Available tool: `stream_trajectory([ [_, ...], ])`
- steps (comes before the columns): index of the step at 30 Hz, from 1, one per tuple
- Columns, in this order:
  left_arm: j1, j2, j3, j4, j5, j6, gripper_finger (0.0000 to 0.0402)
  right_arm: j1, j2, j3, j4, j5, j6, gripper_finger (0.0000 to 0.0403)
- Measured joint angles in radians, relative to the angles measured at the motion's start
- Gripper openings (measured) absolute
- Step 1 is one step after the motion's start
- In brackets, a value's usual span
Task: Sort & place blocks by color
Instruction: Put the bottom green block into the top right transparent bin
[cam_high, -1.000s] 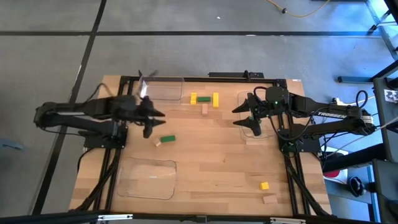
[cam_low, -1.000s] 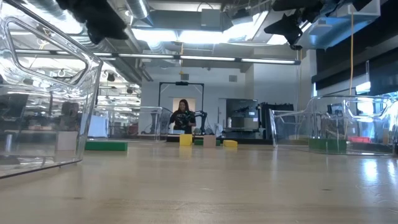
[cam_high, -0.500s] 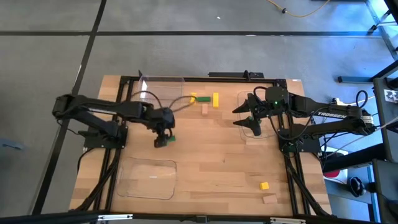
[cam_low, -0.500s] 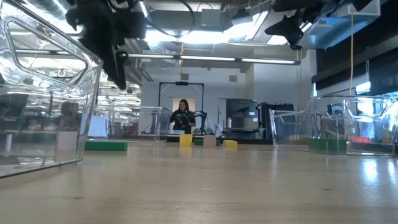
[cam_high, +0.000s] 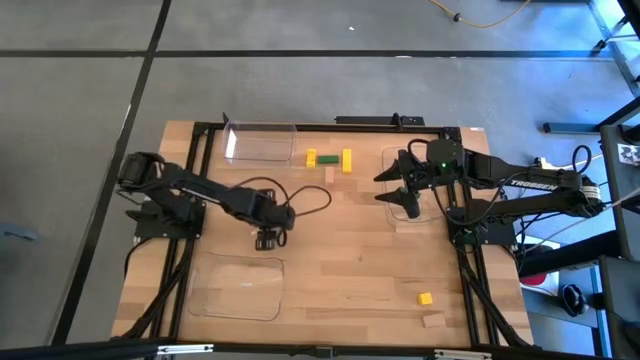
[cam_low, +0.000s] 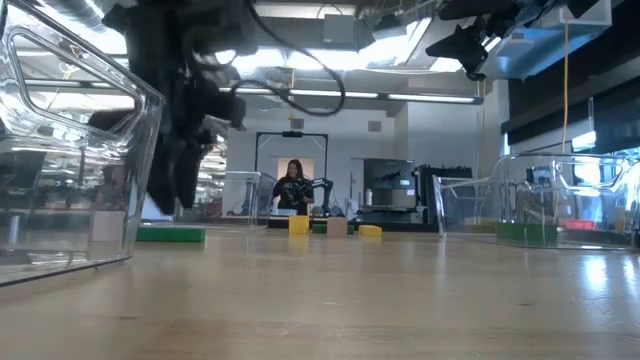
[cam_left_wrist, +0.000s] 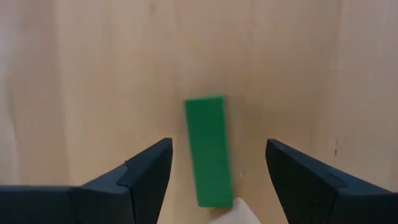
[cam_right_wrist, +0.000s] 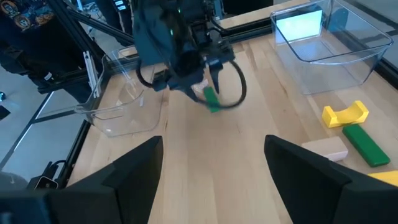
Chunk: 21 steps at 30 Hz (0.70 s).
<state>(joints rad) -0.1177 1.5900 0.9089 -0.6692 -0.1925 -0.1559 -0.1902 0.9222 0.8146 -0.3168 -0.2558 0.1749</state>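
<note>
My left gripper (cam_high: 268, 238) (cam_left_wrist: 217, 171) is open and points down over a green bar (cam_left_wrist: 209, 149) that lies flat on the table. One finger stands on each side of the bar, with a gap on both sides. A tan block (cam_left_wrist: 235, 213) lies at the bar's end. In the high view the gripper hides both pieces. The low view shows this gripper (cam_low: 180, 195) hanging just above the table top. Far off lie two yellow pieces (cam_high: 311, 157) (cam_high: 347, 160), a green bar (cam_high: 328, 159) and a tan block (cam_high: 330, 176). My right gripper (cam_high: 405, 195) is open above the right tray (cam_high: 432, 212).
A clear tray (cam_high: 260, 142) stands at the far left and another (cam_high: 238, 287) at the near left. A yellow block (cam_high: 425, 298) and a tan block (cam_high: 432, 320) lie near the table's near right corner. Bare wood spans the middle of the table.
My left arm has moved mostly downward, and only a little across the table. It has come down until its open fingers stand on either side of the green bar. The bar and the tan block have stayed in place.
</note>
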Motion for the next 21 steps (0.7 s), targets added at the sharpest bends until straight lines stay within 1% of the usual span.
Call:
stream_trajectory([
  [4,0.003,0.056,0.000,-0.020,-0.015,-0.017,0.0250,0.000,0.000,0.000,0.000,0.000,0.000,0.0283],
  [10,0.031,0.065,-0.010,-0.031,-0.049,-0.025,0.0250,0.000,0.000,0.000,0.000,0.000,0.000,0.0283],
  [12,0.046,0.065,-0.030,-0.032,-0.029,-0.025,0.0250,0.000,0.000,0.000,0.000,0.000,0.000,0.0283],
  [14,0.059,0.059,-0.053,-0.024,0.022,-0.025,0.0250,0.000,0.000,0.000,0.000,0.000,0.000,0.0283],
  [16,0.070,0.057,-0.075,-0.012,0.052,-0.006,0.0250,0.000,0.000,0.000,0.000,0.000,0.000,0.0283],
  [21,0.083,0.057,-0.084,-0.002,0.068,0.049,0.0250,0.000,0.000,0.000,0.000,0.001,0.000,0.0283],
])
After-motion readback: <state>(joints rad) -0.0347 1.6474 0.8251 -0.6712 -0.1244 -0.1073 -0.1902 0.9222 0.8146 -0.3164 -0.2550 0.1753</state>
